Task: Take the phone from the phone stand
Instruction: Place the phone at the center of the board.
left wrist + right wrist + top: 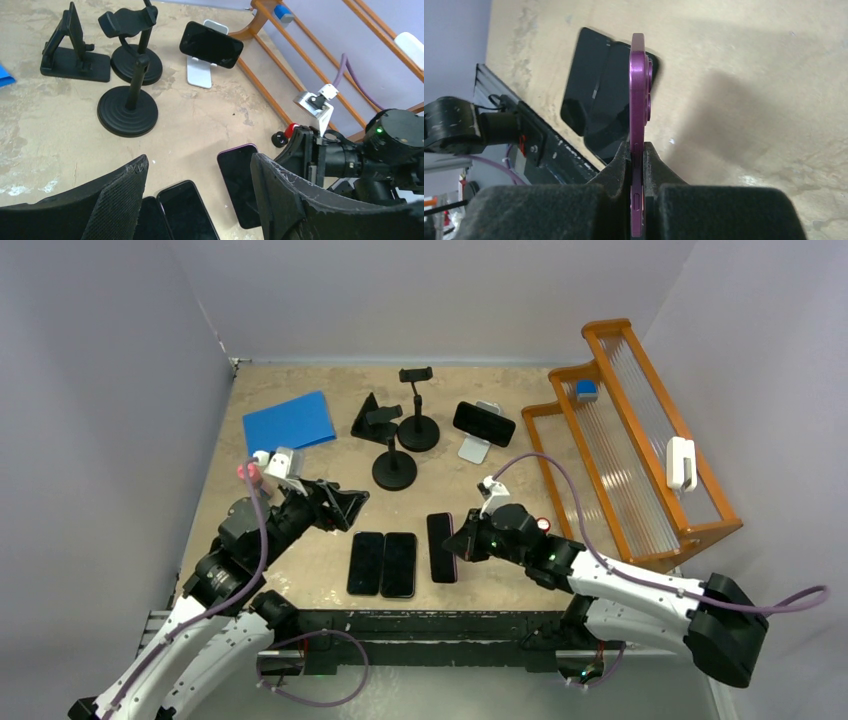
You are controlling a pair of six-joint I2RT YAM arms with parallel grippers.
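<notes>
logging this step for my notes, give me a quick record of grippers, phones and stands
left gripper: open, empty
right gripper: shut on purple phone, edge-on between the fingers
on stand: black phone, landscape on white stand
flat phones: two, side by side near the arms
black stands: three, empty

Tabletop [470, 380]: matt, mottled beige, rough and stone-like. Purple phone [638, 90]: smooth edge with a satin sheen, metal-looking. Flat-lying phones [383, 563] and propped phone [211, 44]: glossy black glass faces. Silver stand [199, 76]: smooth, pale, brushed-metal look. Black stands [394, 470]: matt black; plastic or painted metal cannot be told. Rack [606, 327]: orange varnished wood, slightly glossy, with clear ribbed plastic panels. Blue folder [290, 422]: smooth, matt. Fingers [117, 200] of the left gripper [199, 165]: matt black plastic, grainy, ragged at the edges
</notes>
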